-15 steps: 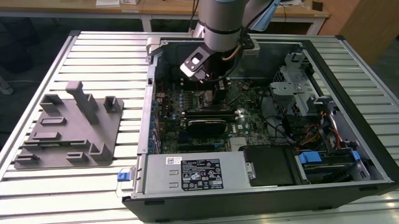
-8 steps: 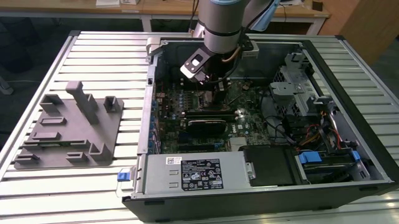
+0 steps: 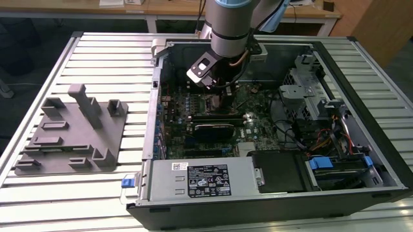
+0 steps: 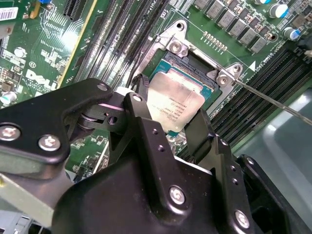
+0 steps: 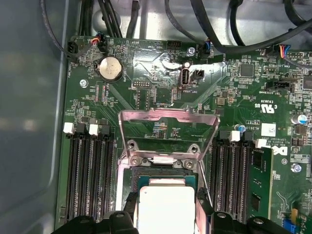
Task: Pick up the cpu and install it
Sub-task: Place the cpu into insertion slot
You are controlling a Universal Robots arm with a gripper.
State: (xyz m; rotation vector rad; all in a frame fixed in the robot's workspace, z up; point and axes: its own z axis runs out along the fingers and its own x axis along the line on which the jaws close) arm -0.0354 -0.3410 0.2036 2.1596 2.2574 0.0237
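The cpu (image 4: 174, 103), a flat square chip with a shiny silver top, sits between my black fingers (image 4: 138, 108) directly over the open motherboard socket (image 4: 192, 61). My gripper (image 4: 170, 117) is shut on its two opposite edges. In the first wrist view the cpu (image 5: 165, 207) hovers at the socket opening with the hinged metal load plate (image 5: 168, 117) folded back beyond it. My gripper (image 5: 165, 217) is at the picture's edge there. In the exterior view the arm reaches down into the open computer case, with the gripper (image 3: 219, 99) low over the green motherboard (image 3: 252, 125).
The thin socket lever (image 4: 273, 100) sticks out to one side. Memory slots (image 5: 90, 175) flank the socket on both sides. The case walls (image 3: 158, 96), cables (image 3: 303, 135), drive cage (image 3: 310, 87) and power supply (image 3: 206, 179) surround the board. A grey plastic tray (image 3: 71, 140) stands on the slatted table (image 3: 96, 58) at the exterior view's left.
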